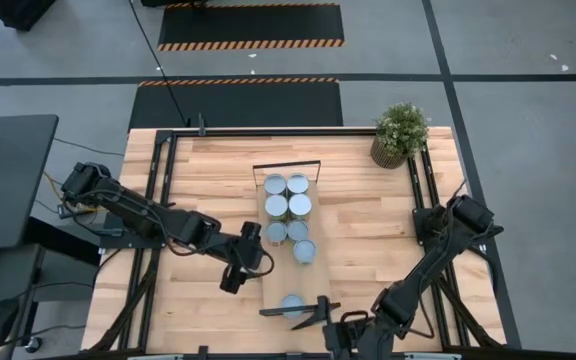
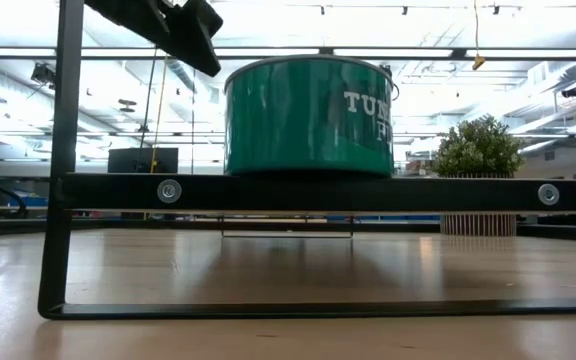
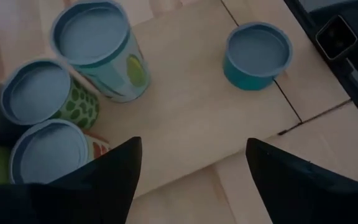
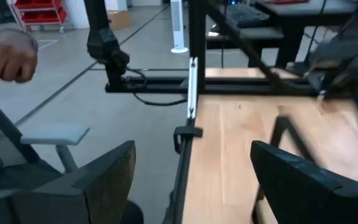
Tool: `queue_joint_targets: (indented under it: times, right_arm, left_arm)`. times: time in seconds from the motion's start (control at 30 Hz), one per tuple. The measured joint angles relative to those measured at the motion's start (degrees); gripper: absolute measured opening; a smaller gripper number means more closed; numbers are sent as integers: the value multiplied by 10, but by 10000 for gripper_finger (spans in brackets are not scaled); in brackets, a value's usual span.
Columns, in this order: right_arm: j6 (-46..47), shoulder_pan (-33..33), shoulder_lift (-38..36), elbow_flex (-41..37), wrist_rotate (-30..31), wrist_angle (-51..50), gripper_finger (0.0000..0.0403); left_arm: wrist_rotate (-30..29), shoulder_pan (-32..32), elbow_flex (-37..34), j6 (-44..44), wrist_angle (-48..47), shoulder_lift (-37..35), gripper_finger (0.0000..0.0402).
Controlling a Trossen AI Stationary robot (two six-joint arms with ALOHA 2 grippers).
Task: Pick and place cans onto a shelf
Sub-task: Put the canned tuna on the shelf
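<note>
The wooden counter [image 1: 208, 180] carried the shelf [image 1: 290, 255], a long light board running down its middle with black frame bars at the short ends. The left arm reached in from the counter's left side, and the left gripper [image 1: 236, 268] hung just beside the shelf's left edge, jaws spread with nothing between them. The right gripper [image 4: 191, 180] waited at the counter's near edge, jaws spread and empty too. A potted plant [image 1: 400, 132] stood at the far right corner. Seven cans [image 1: 288, 208] sat clustered on the shelf's far half; one teal can [image 1: 293, 305] stood alone near its near end.
</note>
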Motion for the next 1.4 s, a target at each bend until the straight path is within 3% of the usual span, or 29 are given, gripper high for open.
queue_joint_targets:
  times: [0.37,0.5,0.63,0.77,0.9,1.2,1.4]
  right_arm:
    - [58,25,50,0,3,36,324]
    - [17,32,48,0,37,40,323]
    - [3,30,32,0,7,43,318]
    - [-34,38,28,5,5,31,314]
    - [-89,49,15,35,56,-35,311]
    - [-71,29,-75,43,106,-197,310]
    - [-32,14,-123,43,122,-291,310]
  left_arm:
    - [0,-1,0,-56,-19,0,293]
    - [-11,1,0,-52,-17,0,293]
    - [-14,1,0,-57,-16,0,293]
    - [23,-5,0,-62,-15,0,293]
    - [26,-15,0,-52,2,3,293]
    - [1,-23,0,5,68,65,293]
    - [60,-23,0,61,160,100,293]
